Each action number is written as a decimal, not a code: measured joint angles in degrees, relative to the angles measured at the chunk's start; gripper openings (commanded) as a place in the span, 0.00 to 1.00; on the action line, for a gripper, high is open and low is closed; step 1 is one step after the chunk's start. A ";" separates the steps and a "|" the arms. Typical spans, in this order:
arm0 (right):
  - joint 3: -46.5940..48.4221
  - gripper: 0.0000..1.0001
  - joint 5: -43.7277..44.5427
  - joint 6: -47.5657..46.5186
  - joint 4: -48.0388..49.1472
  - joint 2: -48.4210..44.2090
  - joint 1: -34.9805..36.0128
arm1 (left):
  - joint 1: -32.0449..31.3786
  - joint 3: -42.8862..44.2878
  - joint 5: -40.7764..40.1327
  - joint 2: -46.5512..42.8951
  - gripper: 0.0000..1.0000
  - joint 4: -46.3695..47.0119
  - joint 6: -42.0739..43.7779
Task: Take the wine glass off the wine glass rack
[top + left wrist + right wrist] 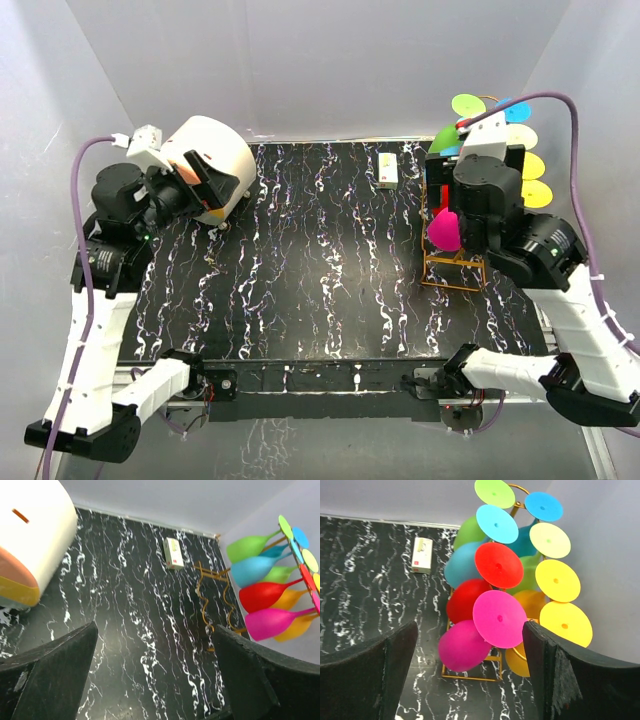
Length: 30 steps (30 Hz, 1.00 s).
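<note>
Rack: you'll find the rack [455, 270] at the right far side of the table [320, 300], standing upright, close to the right wall.
Glasses: the glasses [520, 555] all hang on the rack, bowls toward the table's middle and round feet toward the wall. There are two columns of them.
Pink glass: the pink glass [499, 618] is the lowest in the nearer column, below the red one [498, 565].
Right claw: your right claw [470, 630] hovers over the rack, released, fingers spread wide. In its wrist view the pink foot lies between them, and nothing is gripped.
Left claw: your left claw [155, 627] is also released and holds nothing. It hangs over the left far part of the table, just beside the drum [210, 165].
Box: a small white box [388, 170] lies near the far edge, left of the rack.
</note>
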 measured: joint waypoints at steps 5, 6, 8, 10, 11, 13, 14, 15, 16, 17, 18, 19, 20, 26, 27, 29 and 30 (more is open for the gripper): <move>-4.11 0.68 4.76 -6.32 0.52 0.87 -0.07 | 0.04 -2.12 3.78 1.51 0.99 0.00 -0.85; -5.14 0.66 5.97 -7.78 0.79 1.07 0.09 | 0.04 -2.40 4.15 1.49 0.99 -0.11 -0.92; -6.69 0.64 8.13 -10.58 1.31 1.68 0.59 | 0.04 -2.67 4.66 1.38 0.99 -0.07 -0.98; -8.63 0.63 10.62 -13.55 2.23 2.38 1.44 | 0.13 -2.86 5.03 1.22 0.99 -0.07 -0.94; -9.79 0.62 11.87 -14.97 2.80 2.64 1.88 | 0.15 -2.91 5.16 1.20 0.99 -0.04 -0.87; -12.13 0.59 14.25 -17.84 3.87 3.19 2.56 | 0.24 -2.93 5.25 1.22 0.99 -0.04 -0.74; -13.27 0.58 15.39 -19.08 4.46 3.39 2.80 | 0.26 -2.95 5.31 1.22 0.99 -0.04 -0.66; -14.21 0.56 16.28 -20.09 4.72 3.61 2.93 | 0.28 -3.02 5.35 1.22 0.99 0.00 -0.57; -14.84 0.55 17.00 -21.03 4.81 3.85 3.08 | 0.31 -3.13 5.40 1.22 0.99 0.00 -0.55; -15.08 0.53 17.57 -21.92 4.81 4.04 3.10 | 0.31 -3.26 5.42 1.22 0.99 0.00 -0.52; -15.08 0.52 18.10 -22.38 5.01 4.17 3.13 | 0.31 -3.32 5.46 1.25 0.99 -0.02 -0.52; -15.08 0.50 18.56 -22.80 5.33 4.15 3.13 | 0.31 -3.34 5.53 1.31 0.99 -0.02 -0.50; -15.08 0.49 18.99 -23.21 5.66 4.07 3.13 | 0.31 -3.37 5.57 1.36 0.99 -0.02 -0.50; -16.13 0.44 19.96 -24.09 6.38 3.61 3.13 | 0.31 -4.09 5.62 1.42 0.99 0.07 -0.48; -16.33 0.44 19.96 -24.15 6.58 3.61 3.13 | 0.31 -4.09 5.60 1.49 0.99 0.04 -0.48; -16.59 0.44 19.98 -24.26 6.93 3.58 3.13 | 0.31 -4.09 5.62 1.55 0.99 0.04 -0.42; -16.81 0.44 19.98 -24.28 7.17 3.58 3.13 | 0.31 -4.09 5.62 1.55 0.99 0.04 -0.37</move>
